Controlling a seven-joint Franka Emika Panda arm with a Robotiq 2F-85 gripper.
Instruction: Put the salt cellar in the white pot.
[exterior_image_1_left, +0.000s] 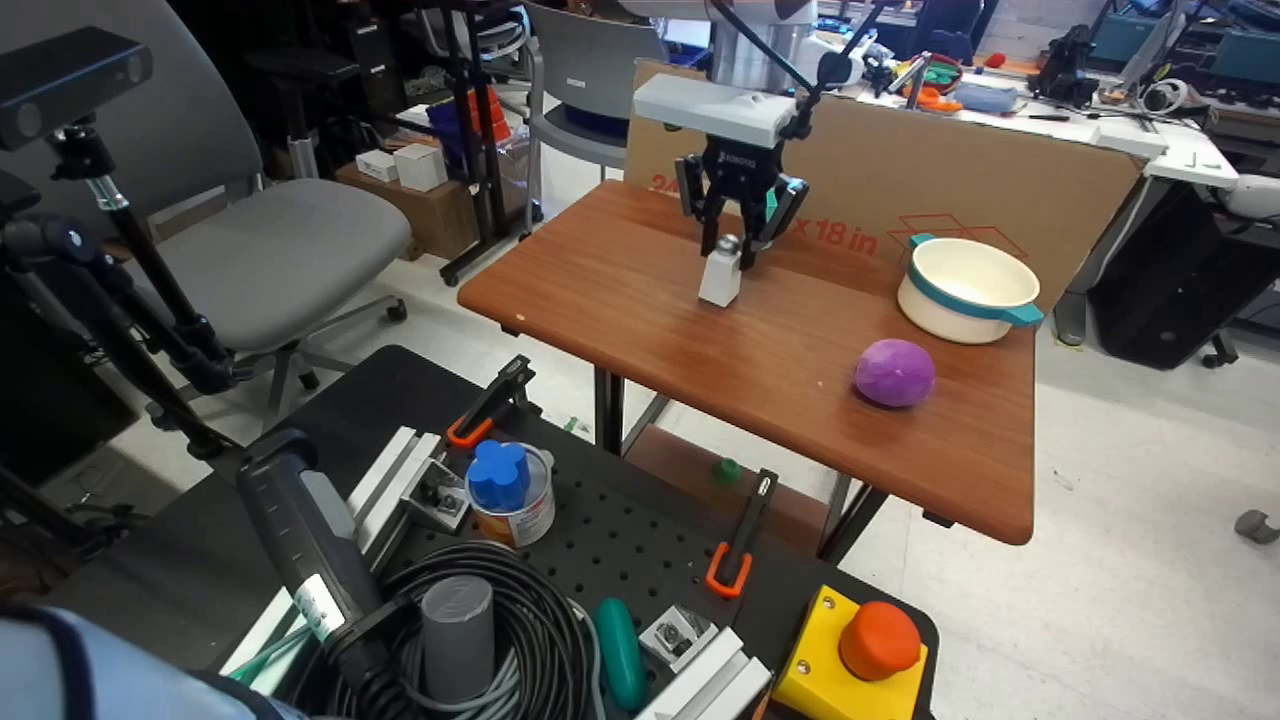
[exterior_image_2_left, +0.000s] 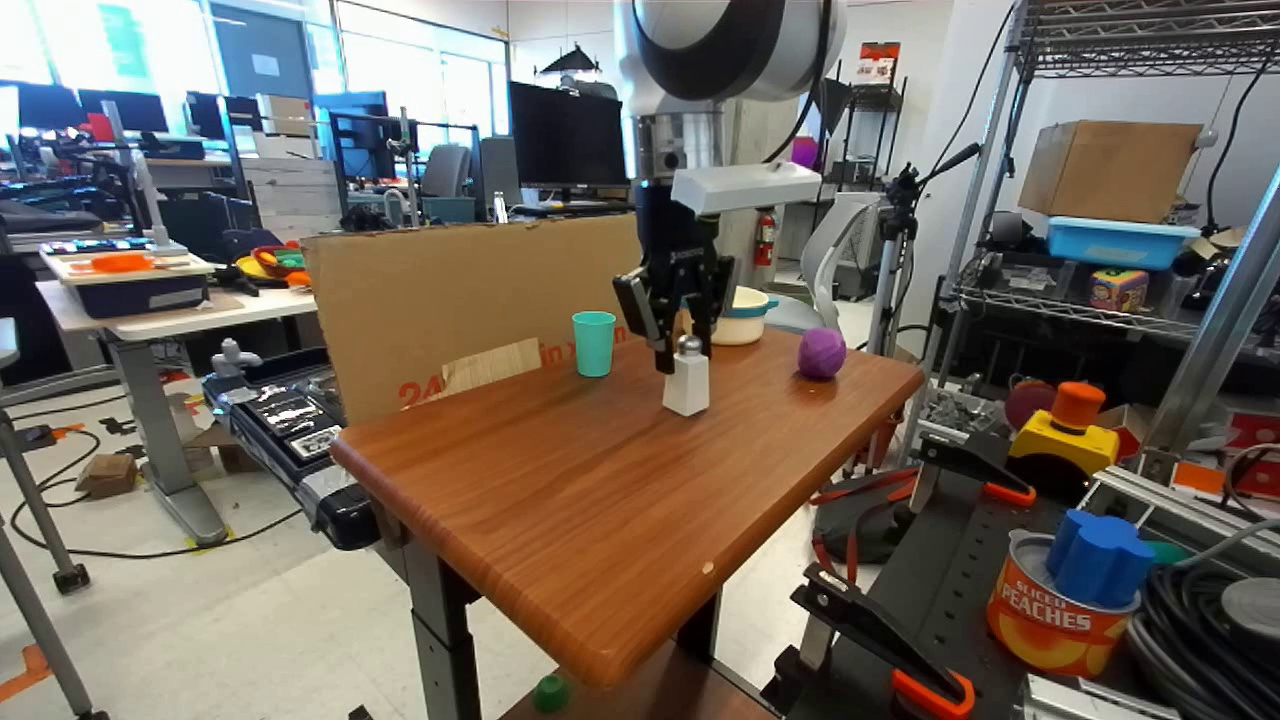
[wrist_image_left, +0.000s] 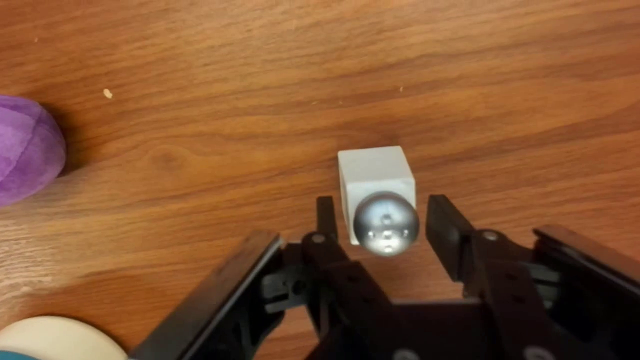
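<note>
The salt cellar (exterior_image_1_left: 720, 284) is a small white tapered block with a rounded silver cap. It stands upright on the brown table, also seen in an exterior view (exterior_image_2_left: 686, 388) and in the wrist view (wrist_image_left: 376, 165). My gripper (exterior_image_1_left: 728, 254) is open, with its fingertips low on either side of the silver cap. In the wrist view the gripper (wrist_image_left: 381, 212) shows a gap between each finger and the cellar. The white pot (exterior_image_1_left: 945, 312) with teal rim and handles stands at the table's far end. It is partly hidden behind the gripper in an exterior view (exterior_image_2_left: 738, 328) and cut off in the wrist view (wrist_image_left: 60, 336).
A purple ball (exterior_image_1_left: 895, 373) lies on the table near the pot, also in the wrist view (wrist_image_left: 27, 150). A teal cup (exterior_image_2_left: 594, 345) stands behind the gripper. A cardboard panel (exterior_image_2_left: 480, 285) stands along the table's back edge. A black cart (exterior_image_1_left: 620, 545) stands beside the table.
</note>
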